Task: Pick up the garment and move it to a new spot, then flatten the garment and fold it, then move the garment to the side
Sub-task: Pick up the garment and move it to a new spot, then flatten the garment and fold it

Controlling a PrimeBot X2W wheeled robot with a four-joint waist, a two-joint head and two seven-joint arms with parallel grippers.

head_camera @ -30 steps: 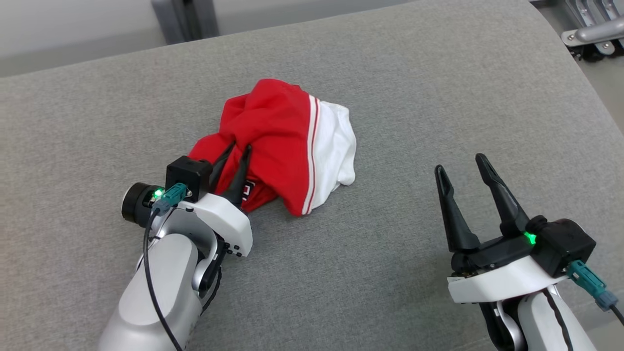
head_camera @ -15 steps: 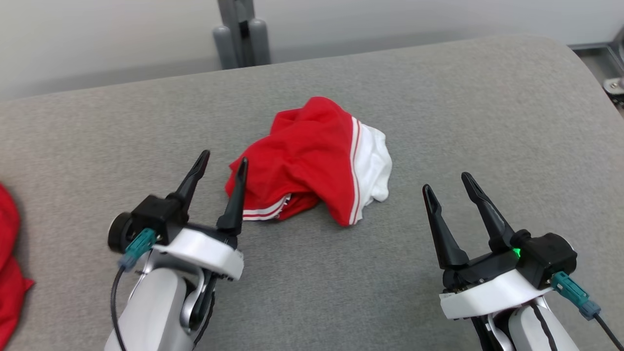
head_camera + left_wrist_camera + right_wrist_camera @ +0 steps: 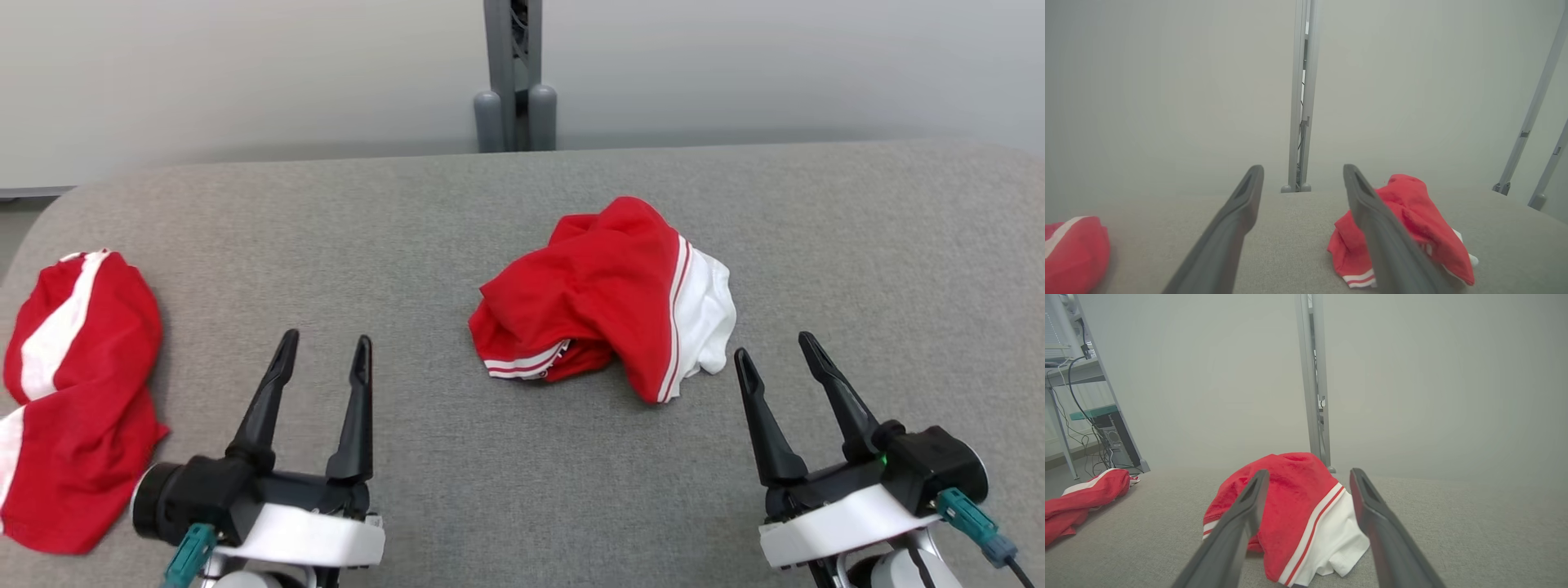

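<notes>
My left gripper (image 3: 326, 336) gapes wide, empty; my right gripper (image 3: 772, 344) likewise, just beside the crumpled red garment (image 3: 608, 294).

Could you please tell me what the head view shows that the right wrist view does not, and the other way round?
Head view adds: the left gripper, open. Right wrist view adds: a desk with dangling cables at that view's far left. Both: the crumpled red and white garment on the grey table, a second red garment to its left, the grey post behind the table, and the right gripper, open.
</notes>
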